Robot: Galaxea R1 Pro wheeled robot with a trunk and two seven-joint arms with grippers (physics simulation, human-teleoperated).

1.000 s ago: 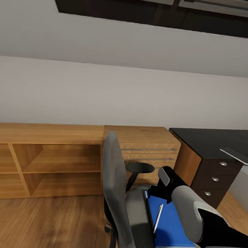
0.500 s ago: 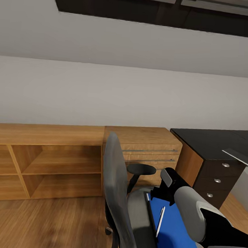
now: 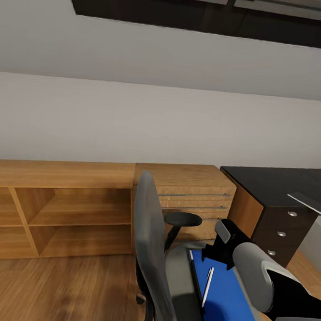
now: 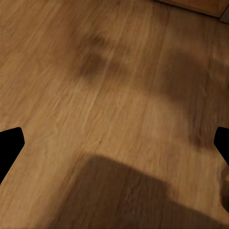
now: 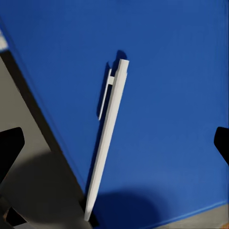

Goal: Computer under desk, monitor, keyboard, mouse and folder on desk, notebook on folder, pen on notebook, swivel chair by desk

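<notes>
The grey swivel chair (image 3: 149,237) stands on the wood floor in front of the low wooden shelving. On its seat lies the blue folder (image 3: 225,293), and the whitish pen (image 3: 207,286) lies loose on top of it. A dark strip (image 3: 195,279) runs along the folder's left edge; I cannot tell whether it is the notebook. My right gripper (image 3: 216,254) hangs open just above the folder's far end. In the right wrist view the pen (image 5: 107,143) crosses the folder (image 5: 171,95) between the spread fingers of the right gripper (image 5: 114,145). My left gripper (image 4: 114,143) is open over bare floor.
The black desk (image 3: 274,181) stands at the right, with black drawers and silver knobs (image 3: 281,233). Beside the drawers, at the right edge, is the light grey computer (image 3: 314,230). Low wooden shelving (image 3: 79,207) and a wooden drawer unit (image 3: 187,187) line the wall.
The view shifted slightly at first. My right arm has since moved a little to the right above the folder's far end. Folder and pen lie as before.
</notes>
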